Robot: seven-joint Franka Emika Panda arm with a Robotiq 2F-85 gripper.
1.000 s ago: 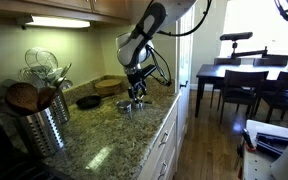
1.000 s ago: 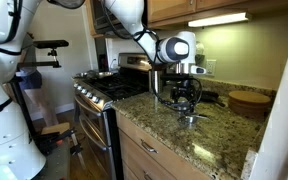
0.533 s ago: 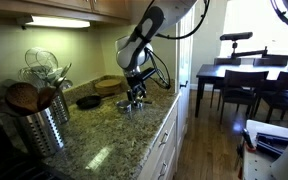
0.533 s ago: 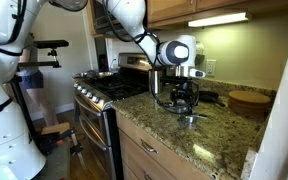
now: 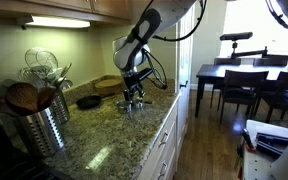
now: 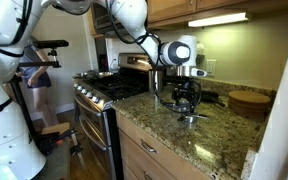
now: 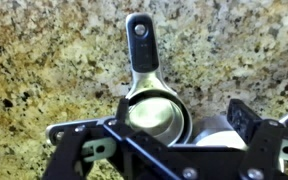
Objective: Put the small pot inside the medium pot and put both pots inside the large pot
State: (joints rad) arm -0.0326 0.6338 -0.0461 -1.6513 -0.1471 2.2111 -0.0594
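In the wrist view a shiny silver pot (image 7: 156, 112) stands on the speckled granite counter, its long handle pointing to the top of the frame. A second silver pot (image 7: 210, 128) sits close on its right, mostly hidden by the gripper body. I cannot tell which size each is, and a third pot is not distinguishable. My gripper (image 7: 182, 113) is open and low over both pots, one finger at the left rim of the handled pot and the other beyond the second pot. In both exterior views the gripper (image 5: 134, 96) (image 6: 187, 103) hangs just above the pots (image 5: 132, 105) (image 6: 190, 116).
A black frying pan (image 5: 88, 101) and a wooden bowl (image 5: 109, 85) sit behind the pots near the wall. A tall steel utensil holder (image 5: 39, 125) stands at the near end of the counter. A stove (image 6: 109, 90) is beside the counter. The counter's front edge (image 5: 164, 115) is close.
The arm has shifted slightly toward the back wall while the gripper stays low over the pots. The pots have not visibly moved.
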